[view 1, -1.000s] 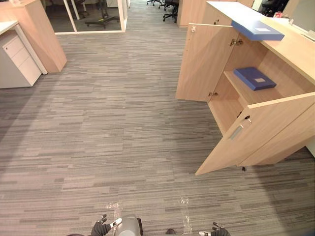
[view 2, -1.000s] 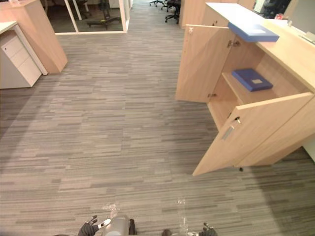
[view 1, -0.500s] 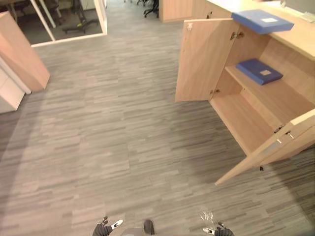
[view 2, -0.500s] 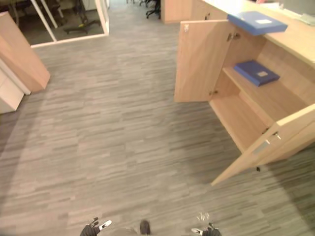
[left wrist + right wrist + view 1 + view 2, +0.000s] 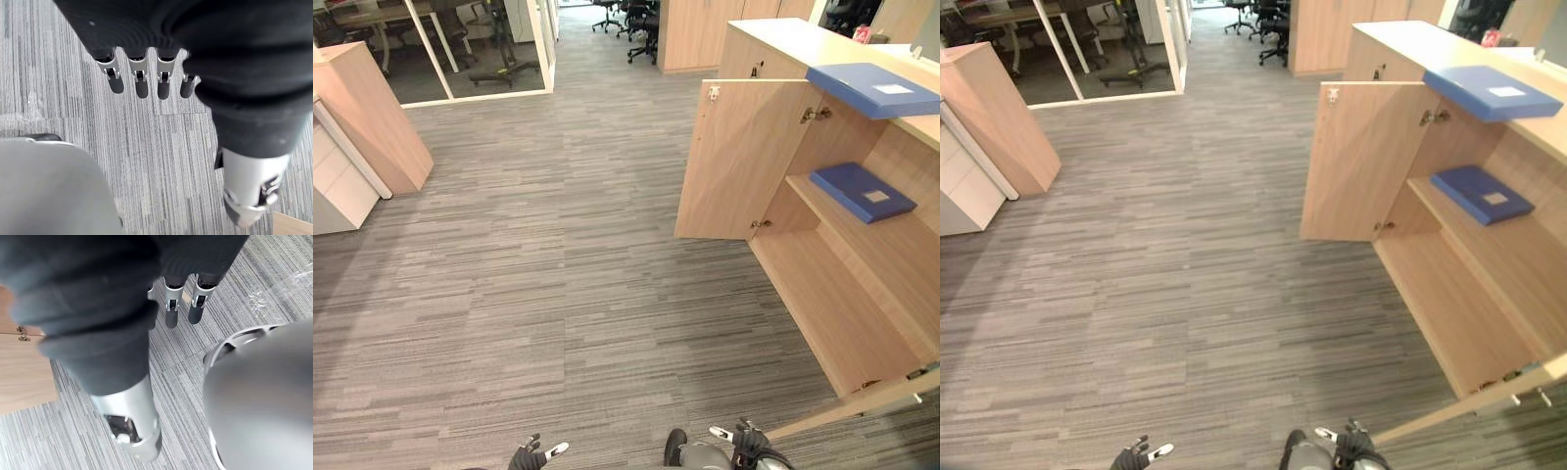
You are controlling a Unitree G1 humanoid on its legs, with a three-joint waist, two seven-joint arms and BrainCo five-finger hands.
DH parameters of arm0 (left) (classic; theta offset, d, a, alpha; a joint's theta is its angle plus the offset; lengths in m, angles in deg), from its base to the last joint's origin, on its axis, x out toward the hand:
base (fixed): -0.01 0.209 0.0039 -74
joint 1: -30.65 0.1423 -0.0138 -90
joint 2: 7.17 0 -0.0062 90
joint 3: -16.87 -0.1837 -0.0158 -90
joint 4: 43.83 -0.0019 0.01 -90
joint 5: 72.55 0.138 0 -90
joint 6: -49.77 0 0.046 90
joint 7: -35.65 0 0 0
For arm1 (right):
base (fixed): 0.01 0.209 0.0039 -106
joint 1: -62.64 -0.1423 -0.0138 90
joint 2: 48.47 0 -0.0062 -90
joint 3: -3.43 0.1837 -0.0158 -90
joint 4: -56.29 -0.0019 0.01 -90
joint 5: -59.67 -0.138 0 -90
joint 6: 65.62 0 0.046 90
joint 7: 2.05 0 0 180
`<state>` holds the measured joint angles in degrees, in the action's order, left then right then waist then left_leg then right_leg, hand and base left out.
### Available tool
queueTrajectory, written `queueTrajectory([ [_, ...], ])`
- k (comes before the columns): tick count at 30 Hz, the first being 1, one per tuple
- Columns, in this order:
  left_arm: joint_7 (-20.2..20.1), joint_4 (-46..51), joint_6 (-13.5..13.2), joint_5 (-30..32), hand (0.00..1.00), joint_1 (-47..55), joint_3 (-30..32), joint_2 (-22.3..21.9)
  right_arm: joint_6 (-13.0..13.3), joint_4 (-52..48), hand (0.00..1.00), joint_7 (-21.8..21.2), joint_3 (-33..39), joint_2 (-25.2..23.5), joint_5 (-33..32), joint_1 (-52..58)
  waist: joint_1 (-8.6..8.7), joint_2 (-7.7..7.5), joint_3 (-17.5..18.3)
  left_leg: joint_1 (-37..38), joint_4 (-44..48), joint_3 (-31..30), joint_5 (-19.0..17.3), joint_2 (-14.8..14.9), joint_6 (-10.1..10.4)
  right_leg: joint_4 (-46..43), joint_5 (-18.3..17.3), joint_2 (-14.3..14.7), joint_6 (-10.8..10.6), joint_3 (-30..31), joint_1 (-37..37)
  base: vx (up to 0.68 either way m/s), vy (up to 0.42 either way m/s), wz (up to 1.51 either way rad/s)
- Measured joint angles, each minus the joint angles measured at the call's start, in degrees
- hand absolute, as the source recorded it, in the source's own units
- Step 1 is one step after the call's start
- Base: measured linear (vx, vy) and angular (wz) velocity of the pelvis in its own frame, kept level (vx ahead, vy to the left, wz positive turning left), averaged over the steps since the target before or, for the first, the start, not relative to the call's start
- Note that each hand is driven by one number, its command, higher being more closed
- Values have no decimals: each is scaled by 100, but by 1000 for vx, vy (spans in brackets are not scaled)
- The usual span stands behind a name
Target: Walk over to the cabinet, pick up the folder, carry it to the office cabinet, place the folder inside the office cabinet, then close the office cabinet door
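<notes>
While both hands hung low over the carpet (image 5: pixel 538 264), neither held anything. The left hand (image 5: pixel 530 456) had its fingers (image 5: pixel 141 83) straight and loose, and the right hand (image 5: pixel 750 446) was the same, fingers (image 5: pixel 172 308) relaxed. Office cabinet (image 5: pixel 773 44) stood on the robot's right with both doors swung open: far door (image 5: pixel 739 162), near door (image 5: pixel 862 406). Dark blue folder (image 5: pixel 862 191) lay flat on the inner shelf (image 5: pixel 901 245). Lighter blue folder (image 5: pixel 873 88) lay on the cabinet top at its front edge.
</notes>
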<state>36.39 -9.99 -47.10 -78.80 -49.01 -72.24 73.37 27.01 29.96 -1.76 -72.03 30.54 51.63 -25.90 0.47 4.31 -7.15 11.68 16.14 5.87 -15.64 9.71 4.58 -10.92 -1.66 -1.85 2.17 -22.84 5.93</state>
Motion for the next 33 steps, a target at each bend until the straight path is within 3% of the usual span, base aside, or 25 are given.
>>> queueTrajectory([
  [1,3,119,6,-32,0,4,262,-19,-18,7,0,9,-4,-74,-36,3,11,-94,-47,-513,1135,-4,23,201,-15,267,-12,139,19,-97,-247,427,-343,28],
  [2,4,206,10,-109,0,15,443,-42,-26,7,0,20,-20,-92,-122,6,-8,-89,-97,-1030,2417,11,244,494,-60,491,-54,341,84,-126,-520,332,-280,20],
  [5,46,250,20,-132,0,109,511,-60,-38,131,0,43,-43,-106,-206,3,-121,-143,-129,-1707,3795,186,202,842,-114,829,-132,593,123,8,-1100,333,-188,-17],
  [7,96,286,18,-132,0,124,511,-69,-43,180,0,53,-68,-93,-203,-25,-183,-150,-132,-2038,3547,365,45,742,-108,942,-197,575,110,160,-1266,335,-52,-36],
  [10,191,289,18,-157,0,109,516,-81,-67,229,0,98,-88,-89,-212,-83,-300,-195,-163,-2403,1935,68,4,208,10,1045,-281,423,-13,485,-1417,317,66,-55],
  [11,218,292,18,-183,0,98,558,-81,-71,228,0,105,-92,-96,-211,-88,-310,-235,-186,-2438,1074,-293,135,-90,97,1057,-344,299,-98,615,-1502,272,108,-44],
  [13,275,293,15,-258,0,114,685,-157,-68,228,0,112,-111,-92,-211,-83,-319,-227,-174,-2438,-67,-878,565,-365,109,1061,-444,172,-243,812,-1583,339,194,-64],
  [15,340,278,16,-326,0,126,730,-188,-65,229,0,118,-120,-96,-205,-41,-331,-216,-160,-2423,-271,-1081,1071,-381,144,1039,-596,131,-444,1060,-1780,387,269,-74],
  [16,359,274,15,-336,0,123,732,-176,-65,237,0,121,-116,-109,-202,-10,-343,-212,-130,-2301,-73,-1036,1469,-447,43,840,-774,11,-605,1247,-1873,474,338,-78],
  [17,387,266,12,-350,0,170,742,-177,-63,264,0,121,-102,-108,-193,31,-352,-282,-130,-2210,101,-865,1559,-507,-63,452,-1002,-164,-759,1394,-1876,560,418,-85],
  [18,401,241,9,-361,0,160,734,-125,-52,308,0,118,-84,-156,-192,45,-351,-375,-112,-2039,171,-642,1359,-601,-174,-146,-1147,-401,-917,1466,-1692,503,420,-93],
  [19,407,199,-19,-362,0,165,721,-126,-24,285,0,111,-31,-175,-193,46,-369,-362,-90,-1783,110,-402,1200,-695,-345,-1253,-1156,-654,-957,1561,-1252,438,462,-89],
  [20,403,143,-33,-356,0,175,690,-69,-15,234,0,105,10,-178,-191,49,-302,-411,-72,-1489,-31,-187,1061,-860,-458,-2361,-1027,-993,-795,1457,-804,328,387,-73],
  [21,401,127,-34,-353,0,172,672,-40,-13,201,0,104,26,-183,-191,51,-277,-442,-75,-1345,-100,-98,1026,-937,-512,-2817,-906,-1194,-607,1316,-632,303,372,-48],
  [22,398,75,-32,-353,0,157,598,-6,-12,165,0,101,163,-182,-190,58,-229,-454,-77,-1089,-259,40,958,-1055,-611,-3598,-713,-1627,-231,851,-358,221,236,-36],
  [23,390,21,-28,-342,0,163,550,4,58,153,0,141,226,-164,-172,64,-182,-441,-83,-763,-512,126,970,-1118,-683,-4082,-756,-1926,-220,320,-234,271,249,-33],
  [24,389,6,-31,-330,0,175,519,13,79,154,0,144,227,-163,-174,74,-151,-437,-80,-618,-656,155,979,-1119,-694,-4142,-798,-1969,-253,109,-231,254,192,-33],
  [27,374,-79,-20,-281,0,90,443,45,98,111,0,99,219,-187,-175,36,-102,-402,-84,-252,-1106,405,989,-989,-653,-3275,-1068,-1634,-492,-568,-17,271,118,-45],
  [29,370,-184,-11,-270,0,-75,379,44,93,106,0,96,221,-173,-174,-23,-71,-339,-121,-228,-1172,597,904,-798,-513,-2077,-1041,-1273,-487,-1012,139,322,-4,-51],
  [31,363,-236,-5,-185,0,-107,370,46,91,105,0,97,225,-189,-176,-27,-72,-325,-135,-36,-1239,812,787,-650,-324,-1077,-765,-1010,-345,-1422,132,297,-62,-60],
  [32,359,-290,-1,-120,0,-106,372,63,87,107,0,97,227,-215,-175,-16,-74,-357,-133,154,-1291,969,695,-632,-176,-506,-360,-908,-222,-1559,71,304,-106,-59],
  [33,358,-310,21,-100,0,-115,377,50,87,101,0,95,304,-230,-184,-25,-26,-376,-144,369,-1325,1041,585,-608,-25,-425,118,-844,236,-1504,32,300,-115,-55],
])
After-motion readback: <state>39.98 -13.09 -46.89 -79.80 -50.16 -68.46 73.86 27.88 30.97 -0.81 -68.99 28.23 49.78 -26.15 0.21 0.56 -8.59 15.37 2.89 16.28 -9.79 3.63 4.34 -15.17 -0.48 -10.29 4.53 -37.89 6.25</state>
